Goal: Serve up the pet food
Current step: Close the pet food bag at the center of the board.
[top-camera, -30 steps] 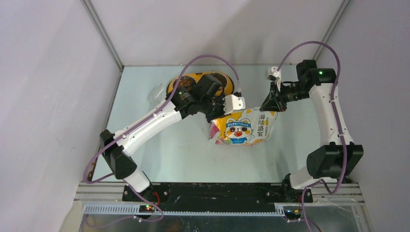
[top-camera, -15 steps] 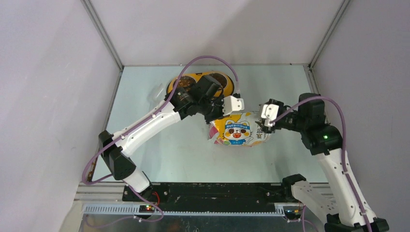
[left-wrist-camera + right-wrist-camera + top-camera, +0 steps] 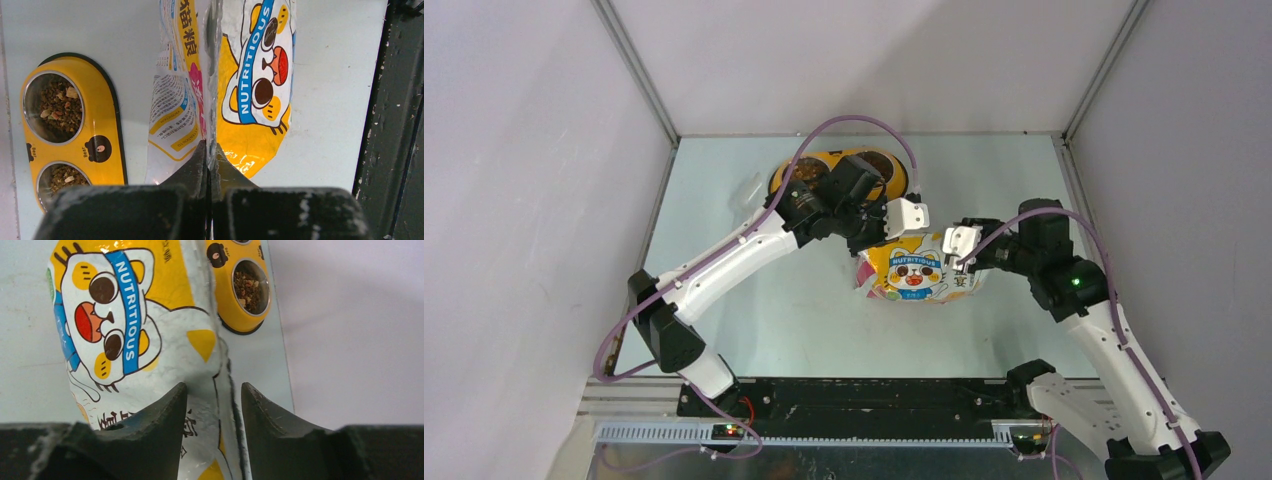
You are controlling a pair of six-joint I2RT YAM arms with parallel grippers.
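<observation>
1. Pet food (image 3: 55, 102) lies in both steel cups of the yellow bowl (image 3: 107, 130) on the worktop (image 3: 754, 310).
2. The left tool (image 3: 210, 150) is clamped tight on the edge of the foil bag (image 3: 250, 75), just beside the bowl.
3. The right tool (image 3: 214, 395) straddles the bag's side seam, jaws apart.

Bright, even light, soft shadows; glare glints on the crinkly bag (image 3: 250, 100).
</observation>
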